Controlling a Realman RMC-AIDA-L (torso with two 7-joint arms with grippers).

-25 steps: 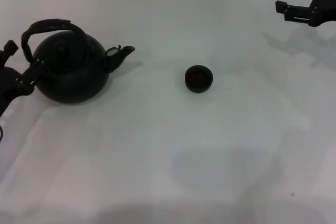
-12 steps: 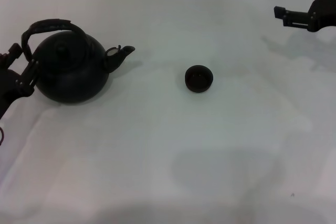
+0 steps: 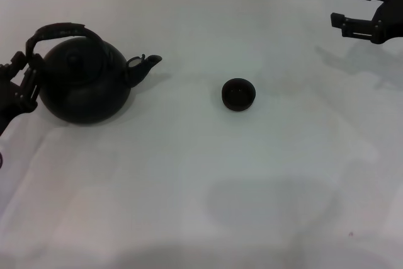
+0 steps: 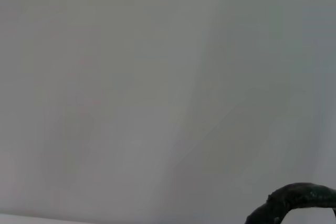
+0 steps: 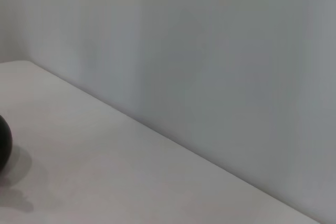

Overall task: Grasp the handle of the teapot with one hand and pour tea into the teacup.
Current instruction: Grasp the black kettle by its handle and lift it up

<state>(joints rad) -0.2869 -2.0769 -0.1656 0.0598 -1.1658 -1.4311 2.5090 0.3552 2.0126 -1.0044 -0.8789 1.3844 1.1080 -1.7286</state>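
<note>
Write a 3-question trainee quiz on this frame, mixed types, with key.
1. True or false: the left hand has lifted the teapot off the table.
2. Multiple choice: the spout points toward A) the teacup, B) the left hand, C) the near table edge.
3. Fill in: the right hand hangs at the table's far ____ corner, away from both vessels.

Key:
1. False. The teapot sits on the table; the left hand has its fingers either side of the handle's left end.
2. A.
3. right.
</note>
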